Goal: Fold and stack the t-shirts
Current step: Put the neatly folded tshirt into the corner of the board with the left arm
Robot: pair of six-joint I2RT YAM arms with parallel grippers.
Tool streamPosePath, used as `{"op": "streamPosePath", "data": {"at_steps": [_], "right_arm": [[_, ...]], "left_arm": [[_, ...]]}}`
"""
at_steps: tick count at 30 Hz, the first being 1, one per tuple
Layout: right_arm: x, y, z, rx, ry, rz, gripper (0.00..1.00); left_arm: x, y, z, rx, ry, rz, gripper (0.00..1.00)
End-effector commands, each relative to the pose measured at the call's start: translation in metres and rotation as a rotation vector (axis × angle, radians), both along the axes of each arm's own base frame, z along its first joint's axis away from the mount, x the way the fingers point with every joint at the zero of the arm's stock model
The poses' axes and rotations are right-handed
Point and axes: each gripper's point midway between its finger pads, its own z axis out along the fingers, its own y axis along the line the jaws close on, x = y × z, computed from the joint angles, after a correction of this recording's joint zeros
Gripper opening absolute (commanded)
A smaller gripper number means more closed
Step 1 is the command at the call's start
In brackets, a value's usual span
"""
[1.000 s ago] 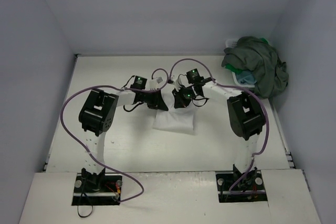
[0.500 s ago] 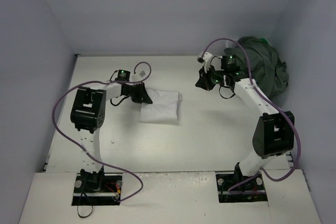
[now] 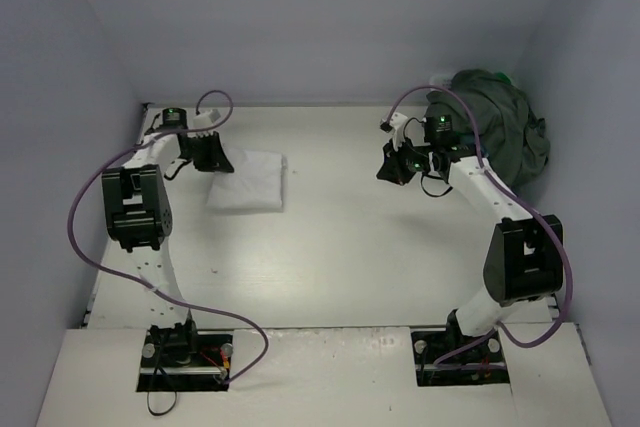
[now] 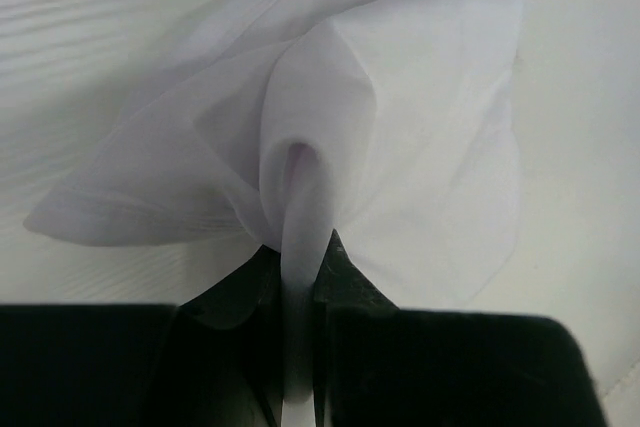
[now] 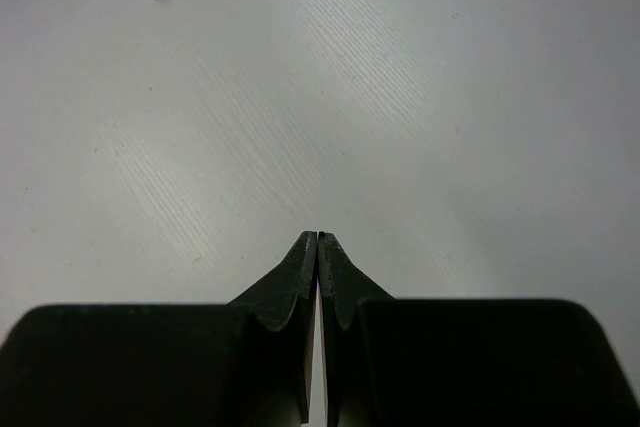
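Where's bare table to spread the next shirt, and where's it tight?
Bare table runs between the white shirt and the right hand, down to the near edge. Crowded: the far right corner under the shirt pile, and far left where the left hand pinches the white shirt.

Soft, even light is washing over the white table (image 3: 350,247), leaving only faint shadows. Along the wrist views' lower edge, the black fingers (image 5: 295,282) are showing dark and slightly blurred.
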Motion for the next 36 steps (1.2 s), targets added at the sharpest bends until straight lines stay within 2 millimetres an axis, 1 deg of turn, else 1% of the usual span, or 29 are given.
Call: {"op": "streamPosePath", "data": {"at_steps": [1, 2, 3, 5, 8, 10, 11, 12, 13, 14, 16, 18, 19, 20, 22, 25, 27, 30, 31, 32, 33, 34, 35, 36], "right_arm": [[0.002, 0.003, 0.03, 0.035, -0.1, 0.017, 0.0], [0.002, 0.004, 0.03, 0.036, -0.099, 0.018, 0.0], [0.001, 0.004, 0.03, 0.038, -0.096, 0.017, 0.0], [0.0, 0.004, 0.029, 0.042, -0.093, 0.019, 0.0], [-0.001, 0.006, 0.031, 0.048, -0.093, 0.024, 0.0], [-0.002, 0.006, 0.031, 0.052, -0.091, 0.024, 0.0], [-0.002, 0.007, 0.032, 0.055, -0.091, 0.027, 0.0], [-0.002, 0.007, 0.032, 0.056, -0.091, 0.028, 0.0], [-0.002, 0.007, 0.032, 0.057, -0.092, 0.028, 0.0], [-0.003, 0.007, 0.033, 0.059, -0.091, 0.03, 0.0], [-0.003, 0.007, 0.033, 0.064, -0.089, 0.03, 0.0], [-0.004, 0.008, 0.034, 0.067, -0.089, 0.033, 0.0], [-0.005, 0.008, 0.032, 0.067, -0.083, 0.034, 0.0], [-0.004, 0.008, 0.033, 0.068, -0.086, 0.034, 0.0], [-0.005, 0.009, 0.032, 0.07, -0.083, 0.037, 0.0], [-0.005, 0.01, 0.03, 0.074, -0.076, 0.041, 0.0], [-0.005, 0.01, 0.03, 0.076, -0.073, 0.042, 0.0], [-0.004, 0.011, 0.029, 0.077, -0.071, 0.041, 0.0], [-0.003, 0.01, 0.03, 0.077, -0.073, 0.04, 0.0], [-0.003, 0.011, 0.03, 0.077, -0.073, 0.04, 0.0], [-0.003, 0.011, 0.029, 0.076, -0.071, 0.04, 0.0], [-0.003, 0.011, 0.029, 0.077, -0.069, 0.039, 0.0], [-0.002, 0.011, 0.029, 0.077, -0.07, 0.039, 0.0], [-0.002, 0.011, 0.028, 0.078, -0.064, 0.039, 0.0]], "left_arm": [[0.014, 0.042, 0.048, 0.123, -0.137, -0.007, 0.0], [0.017, 0.049, 0.05, 0.138, -0.144, 0.003, 0.0], [0.025, 0.061, 0.055, 0.162, -0.168, 0.014, 0.0], [0.035, 0.08, 0.057, 0.206, -0.184, 0.037, 0.0], [0.044, 0.1, 0.054, 0.254, -0.194, 0.061, 0.0], [0.052, 0.115, 0.049, 0.291, -0.199, 0.086, 0.0], [0.054, 0.118, 0.043, 0.3, -0.193, 0.086, 0.0], [0.059, 0.124, 0.044, 0.318, -0.207, 0.093, 0.0], [0.061, 0.128, 0.041, 0.339, -0.205, 0.096, 0.0], [0.063, 0.13, 0.034, 0.344, -0.195, 0.094, 0.0], [0.068, 0.134, 0.035, 0.356, -0.202, 0.099, 0.0], [0.072, 0.139, 0.029, 0.378, -0.201, 0.102, 0.0], [0.076, 0.142, 0.031, 0.391, -0.214, 0.104, 0.0], [0.078, 0.146, 0.027, 0.413, -0.212, 0.109, 0.0], [0.082, 0.154, 0.026, 0.444, -0.219, 0.114, 0.0], [0.095, 0.169, 0.025, 0.48, -0.229, 0.135, 0.0], [0.099, 0.178, 0.023, 0.51, -0.228, 0.15, 0.0], [0.111, 0.191, 0.025, 0.553, -0.249, 0.17, 0.0], [0.114, 0.193, 0.02, 0.557, -0.243, 0.174, 0.0], [0.119, 0.197, 0.026, 0.57, -0.259, 0.18, 0.0], [0.121, 0.199, 0.026, 0.581, -0.257, 0.185, 0.0], [0.123, 0.2, 0.019, 0.583, -0.245, 0.183, 0.0], [0.124, 0.203, 0.019, 0.59, -0.243, 0.183, 0.0], [0.128, 0.205, 0.024, 0.603, -0.256, 0.19, 0.0]]}}
